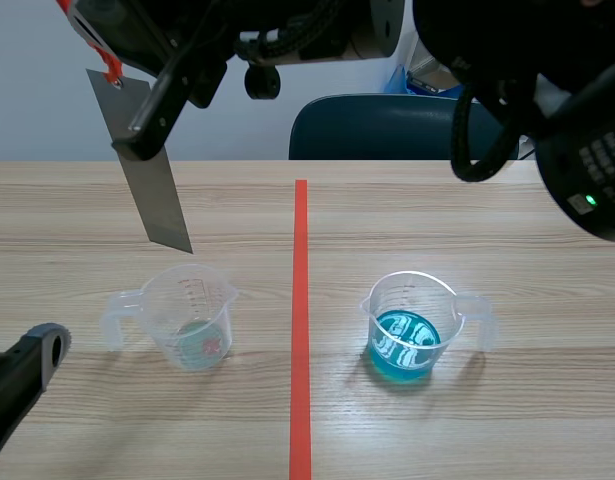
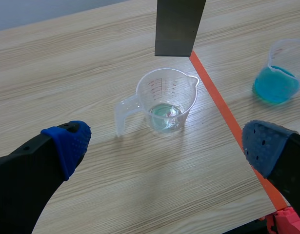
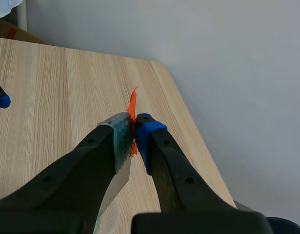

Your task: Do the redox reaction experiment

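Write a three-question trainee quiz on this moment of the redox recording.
1. Fill in: the right tool is shut on the ____.
2. True or false: the left tool is open, holding nothing.
3. The blue-liquid cup stands: A) to the right of the tape line in the scene view, B) to its left, C) on it.

Key: 1. metal strip. 2. True. 3. A.
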Tool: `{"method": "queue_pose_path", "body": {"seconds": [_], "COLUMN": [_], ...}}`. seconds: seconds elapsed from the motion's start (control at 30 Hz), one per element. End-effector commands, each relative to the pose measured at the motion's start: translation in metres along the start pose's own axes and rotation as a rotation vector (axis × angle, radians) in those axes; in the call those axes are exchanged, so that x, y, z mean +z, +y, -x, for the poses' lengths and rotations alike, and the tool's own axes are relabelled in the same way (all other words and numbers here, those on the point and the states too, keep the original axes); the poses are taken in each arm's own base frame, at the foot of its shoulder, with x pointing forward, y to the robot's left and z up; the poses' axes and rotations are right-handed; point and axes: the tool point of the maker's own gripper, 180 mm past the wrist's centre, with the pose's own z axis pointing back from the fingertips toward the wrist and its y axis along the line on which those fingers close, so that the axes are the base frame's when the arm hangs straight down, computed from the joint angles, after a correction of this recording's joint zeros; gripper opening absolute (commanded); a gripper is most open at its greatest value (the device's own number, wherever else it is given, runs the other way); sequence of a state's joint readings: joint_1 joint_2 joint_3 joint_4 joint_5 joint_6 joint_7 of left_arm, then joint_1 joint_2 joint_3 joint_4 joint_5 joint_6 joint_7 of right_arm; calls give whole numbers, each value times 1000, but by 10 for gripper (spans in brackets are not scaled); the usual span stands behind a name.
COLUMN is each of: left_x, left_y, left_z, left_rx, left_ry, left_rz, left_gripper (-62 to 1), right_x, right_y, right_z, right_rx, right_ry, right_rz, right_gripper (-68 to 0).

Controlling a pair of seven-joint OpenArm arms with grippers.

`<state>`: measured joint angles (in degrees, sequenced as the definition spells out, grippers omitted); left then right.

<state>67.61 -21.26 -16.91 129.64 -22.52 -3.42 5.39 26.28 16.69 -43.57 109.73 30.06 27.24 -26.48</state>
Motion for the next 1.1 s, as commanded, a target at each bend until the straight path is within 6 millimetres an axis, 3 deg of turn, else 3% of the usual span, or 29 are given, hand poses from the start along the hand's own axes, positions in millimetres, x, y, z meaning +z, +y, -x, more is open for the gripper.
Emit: {"method": "queue_pose_path", "body": {"seconds": [0.0, 0.63, 1.07], "left_x": [0, 0, 0], "left_y": [-3, -3, -3], "left_z": [-9, -9, -9], "left_rx": [8, 8, 8], "left_ry": [-33, -34, -34], "left_rz": [4, 5, 5], "left_gripper": [14, 14, 14], "right_x": [1, 4, 59], "right_y": [-6, -7, -21], "right_z": [-9, -4, 12], "right_rx": [12, -6, 26], "right_ry": [-26, -20, 24], "right_rz": [14, 23, 96], "right_gripper": [-667, -667, -667]}}
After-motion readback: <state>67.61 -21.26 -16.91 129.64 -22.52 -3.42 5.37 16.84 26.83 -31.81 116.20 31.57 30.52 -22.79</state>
